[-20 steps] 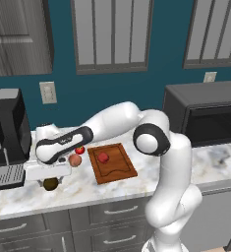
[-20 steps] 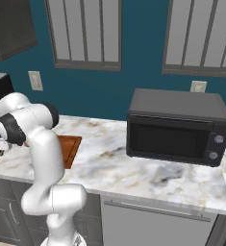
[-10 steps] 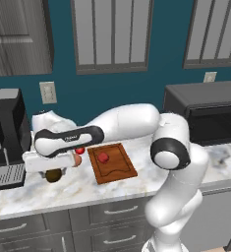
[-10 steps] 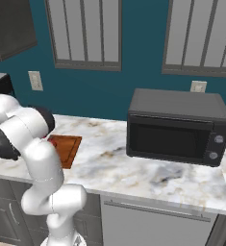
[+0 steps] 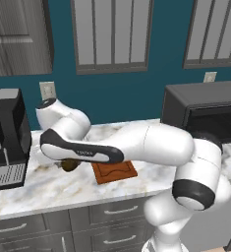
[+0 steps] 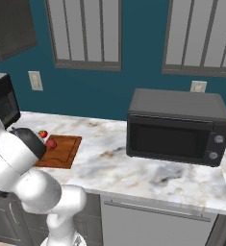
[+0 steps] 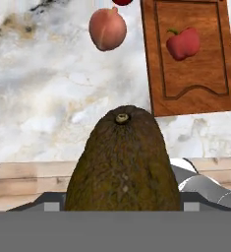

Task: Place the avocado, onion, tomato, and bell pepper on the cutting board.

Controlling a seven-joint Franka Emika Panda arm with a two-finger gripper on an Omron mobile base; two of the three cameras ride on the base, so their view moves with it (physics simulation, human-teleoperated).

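The avocado, dark olive-brown, sits stem-up and very close in the hand view, held above the marble counter. In the left base view the avocado hangs under my forearm just left of the cutting board, with my gripper shut on it. The bell pepper lies on the cutting board. Left of the board, the peach-pink onion rests on the counter. The tomato stands beside the board's far left corner, close to the bell pepper.
A black coffee machine stands at the counter's left end. To the right of the board is a black microwave. The counter's front edge runs behind the avocado in the hand view.
The arm has swung and stretched low across the counter. The avocado has come up off the counter and shifted right, closer to the board.
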